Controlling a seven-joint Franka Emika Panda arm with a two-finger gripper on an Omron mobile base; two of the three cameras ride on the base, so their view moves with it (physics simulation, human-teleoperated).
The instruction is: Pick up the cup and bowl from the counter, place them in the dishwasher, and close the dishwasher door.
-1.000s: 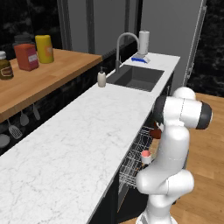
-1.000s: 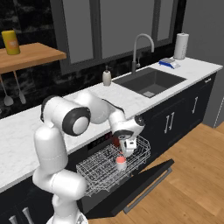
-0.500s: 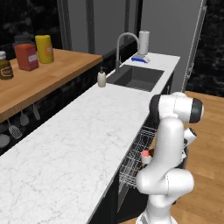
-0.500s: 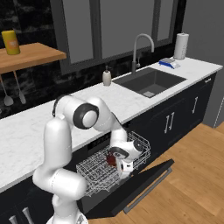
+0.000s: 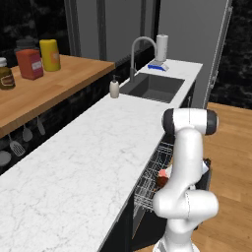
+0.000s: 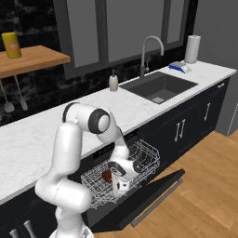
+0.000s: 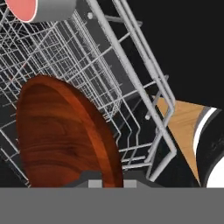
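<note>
The fingers are pinched shut on the rim of the bowl, held on edge inside the dishwasher's rack. In the hand view the bowl stands straight up from the fingers, its wide face tilted over the rack wires, so it probably only needs lowering and letting go. The cup lies in the rack just beyond the bowl, apart from it. The door hangs open below the rack. The bench above carries a soap bottle near the sink.
</note>
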